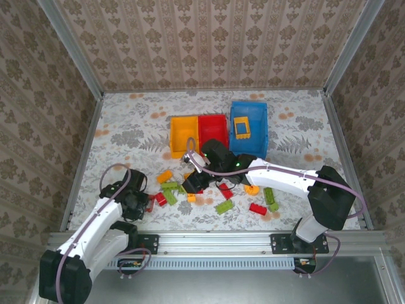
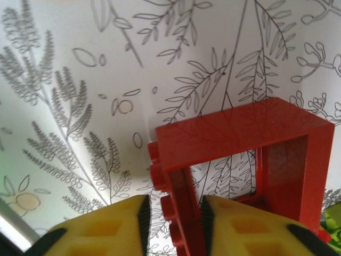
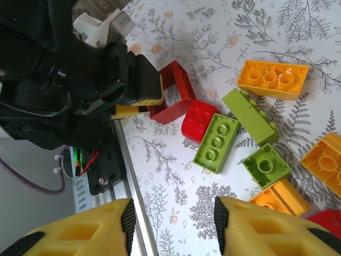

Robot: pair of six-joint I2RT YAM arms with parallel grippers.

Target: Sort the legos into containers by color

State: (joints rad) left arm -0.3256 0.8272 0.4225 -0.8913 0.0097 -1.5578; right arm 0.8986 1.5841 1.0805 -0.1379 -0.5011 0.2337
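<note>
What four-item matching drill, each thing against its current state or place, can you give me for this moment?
Things:
1. red frame
2. blue bin
3. right gripper
4. yellow-orange bin

States or places:
A. open, holding nothing
B. directly left of the red bin
C. one side between the left gripper's closing fingers
D. holds a yellow frame

Pairs: 1-C, 2-D, 3-A, 4-B.

A red frame, lime brick and orange brick lie on leaf-printed tabletop.
</note>
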